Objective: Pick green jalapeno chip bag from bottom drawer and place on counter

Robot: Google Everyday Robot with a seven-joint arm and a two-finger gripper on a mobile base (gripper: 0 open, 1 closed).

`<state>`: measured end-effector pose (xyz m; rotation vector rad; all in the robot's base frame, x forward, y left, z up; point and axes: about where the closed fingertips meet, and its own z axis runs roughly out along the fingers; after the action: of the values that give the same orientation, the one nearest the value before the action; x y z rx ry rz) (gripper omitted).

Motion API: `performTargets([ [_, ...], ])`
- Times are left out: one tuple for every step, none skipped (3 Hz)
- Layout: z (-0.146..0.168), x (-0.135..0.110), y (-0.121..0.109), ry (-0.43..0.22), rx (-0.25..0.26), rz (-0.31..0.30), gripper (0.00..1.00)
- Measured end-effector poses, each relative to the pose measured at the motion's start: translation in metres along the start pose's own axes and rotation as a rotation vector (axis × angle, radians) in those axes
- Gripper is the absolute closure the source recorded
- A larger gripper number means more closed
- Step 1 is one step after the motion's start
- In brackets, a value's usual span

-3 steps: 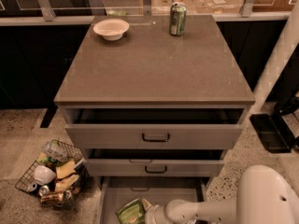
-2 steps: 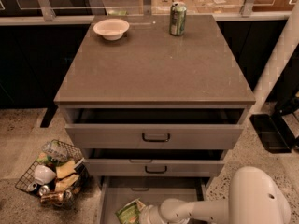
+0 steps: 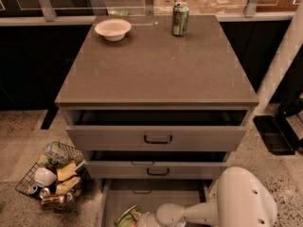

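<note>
The green jalapeno chip bag (image 3: 127, 217) lies at the front left of the open bottom drawer (image 3: 142, 193), cut off by the frame's lower edge. My gripper (image 3: 143, 220) is down inside that drawer at the end of the white arm (image 3: 199, 213). It sits right against the bag's right side, partly out of view. The counter (image 3: 156, 65) is the flat grey-brown top of the cabinet.
A white bowl (image 3: 112, 29) and a green drink can (image 3: 180, 19) stand at the counter's back edge. The two upper drawers (image 3: 157, 138) are partly pulled out. A wire basket of trash (image 3: 52, 176) sits on the floor at the left. A white post (image 3: 283, 56) and a black base (image 3: 277, 134) are on the right.
My arm has reached further left inside the bottom drawer, bringing the gripper closer to the chip bag. The bag has shifted slightly.
</note>
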<state>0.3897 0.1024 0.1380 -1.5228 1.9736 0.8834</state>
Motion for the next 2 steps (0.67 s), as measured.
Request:
performTargets([
  [0.0016,0.0001,0.0017,0.000,-0.004,0.000,0.41],
  [0.0027,0.0002,0.0032,0.000,-0.006,0.001,0.64],
])
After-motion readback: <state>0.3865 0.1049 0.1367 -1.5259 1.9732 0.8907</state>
